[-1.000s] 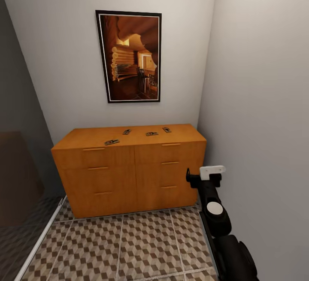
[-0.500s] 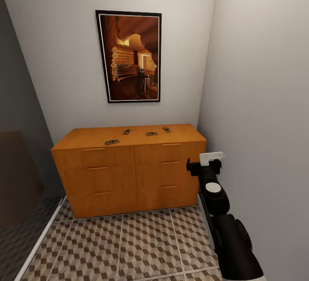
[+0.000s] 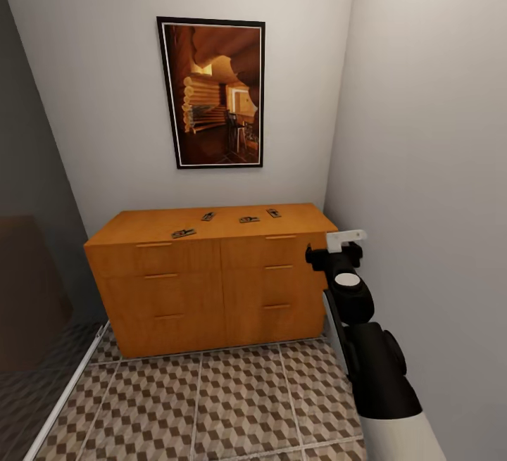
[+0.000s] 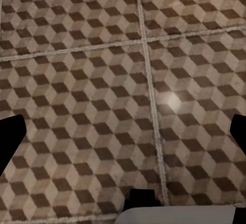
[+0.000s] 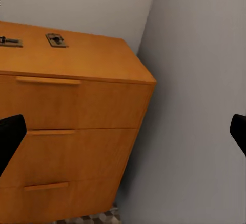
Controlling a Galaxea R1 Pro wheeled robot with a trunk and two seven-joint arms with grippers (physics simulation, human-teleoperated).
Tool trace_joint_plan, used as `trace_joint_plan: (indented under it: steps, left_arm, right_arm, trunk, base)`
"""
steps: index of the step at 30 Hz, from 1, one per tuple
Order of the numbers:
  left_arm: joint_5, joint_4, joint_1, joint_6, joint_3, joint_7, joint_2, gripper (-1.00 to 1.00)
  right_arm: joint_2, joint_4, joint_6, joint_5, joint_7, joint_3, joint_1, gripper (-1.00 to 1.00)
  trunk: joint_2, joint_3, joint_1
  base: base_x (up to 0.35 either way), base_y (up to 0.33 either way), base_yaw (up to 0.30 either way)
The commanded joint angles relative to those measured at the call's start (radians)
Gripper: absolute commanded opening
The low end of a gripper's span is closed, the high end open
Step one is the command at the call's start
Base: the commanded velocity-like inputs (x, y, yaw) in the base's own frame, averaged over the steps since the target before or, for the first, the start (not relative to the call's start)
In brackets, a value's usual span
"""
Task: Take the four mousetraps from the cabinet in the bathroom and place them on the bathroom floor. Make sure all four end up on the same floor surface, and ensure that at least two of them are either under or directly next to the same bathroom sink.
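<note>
- All four mousetraps [image 3: 227, 221] lie flat on top of the cabinet [image 3: 211, 278], spread out along its top under the framed picture [image 3: 212, 93].
- Right end effector [image 3: 338, 250] is raised just beside the cabinet's right end, near the wall; fingers spread wide, holding nothing.
- Left end effector [image 4: 123, 137] points down at the bathroom floor [image 4: 102, 80], wide open too, empty.
</note>
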Motion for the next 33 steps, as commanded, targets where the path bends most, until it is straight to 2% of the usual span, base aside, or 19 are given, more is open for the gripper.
trace_joint_plan:
  steps: [1, 10, 19, 20, 27, 28, 33]
  left_arm:
    - [-0.001, -0.002, 0.001, -0.001, -0.002, 0.004, 0.0, 1.0]
    - [-0.001, -0.002, 0.0, -0.001, -0.002, 0.003, 0.0, 1.0]
    - [-0.001, -0.002, 0.001, -0.001, -0.002, 0.002, -0.002, 1.0]
    - [-0.001, -0.002, 0.001, -0.001, -0.002, 0.002, -0.002, 1.0]
    - [-0.001, -0.002, 0.001, 0.0, -0.002, 0.002, -0.003, 1.0]
    - [-0.001, -0.002, 0.001, 0.0, -0.002, 0.002, -0.003, 1.0]
    - [0.0, -0.001, 0.001, 0.0, -0.002, 0.002, -0.004, 1.0]
  right_arm:
    - [0.0, 0.007, 0.011, -0.001, -0.004, 0.002, -0.01, 1.0]
    - [0.0, 0.098, 0.028, -0.001, 0.005, 0.002, -0.107, 1.0]
    - [0.0, 0.252, 0.031, -0.002, 0.013, 0.002, -0.237, 1.0]
    - [0.0, 0.294, 0.031, -0.002, 0.021, 0.002, -0.272, 1.0]
    - [0.0, 0.47, 0.03, -0.005, 0.055, 0.002, -0.411, 1.0]
    - [0.0, 0.521, 0.03, -0.009, 0.061, 0.001, -0.456, 1.0]
    - [0.0, 0.65, 0.029, -0.031, 0.068, 0.0, -0.573, 1.0]
  trunk:
    - [-0.001, -0.001, 0.0]
    - [-0.001, -0.001, 0.0]
    - [-0.001, -0.001, 0.0]
    - [-0.001, -0.001, 0.0]
    - [-0.001, -0.001, 0.0]
    - [-0.001, -0.001, 0.0]
    - [-0.001, -0.001, 0.0]
  base:
    - [0.0, 0.0, 0.0]
    - [0.0, 0.0, 0.0]
    - [0.0, 0.0, 0.0]
    - [0.0, 0.0, 0.0]
    - [0.0, 0.0, 0.0]
    - [0.0, 0.0, 0.0]
    - [0.0, 0.0, 0.0]
